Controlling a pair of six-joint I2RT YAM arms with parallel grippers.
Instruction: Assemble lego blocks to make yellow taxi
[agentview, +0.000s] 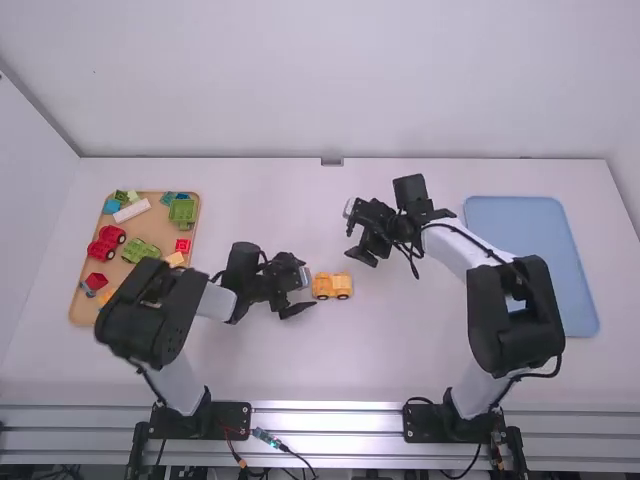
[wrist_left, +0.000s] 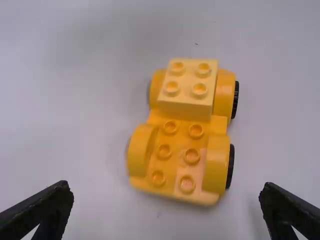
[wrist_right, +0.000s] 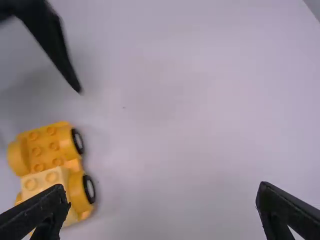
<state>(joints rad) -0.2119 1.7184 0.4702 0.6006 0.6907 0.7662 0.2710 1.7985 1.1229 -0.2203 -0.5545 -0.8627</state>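
Left gripper (agentview: 309, 292): fingers parted, nothing held. Immediately ahead of its jaws, on the table (agentview: 400, 345), sits the yellow wheeled chassis (wrist_left: 175, 145). Its long axis runs roughly along that gripper's reach, low studded end nearest. The pale yellow four-stud block (wrist_left: 186, 81) is mounted at the end farther from those jaws.

Right gripper (agentview: 354, 238): likewise spread and empty, the chassis lying off to one side and farther away. Judgement: the left is better placed; closing should span the chassis's width.
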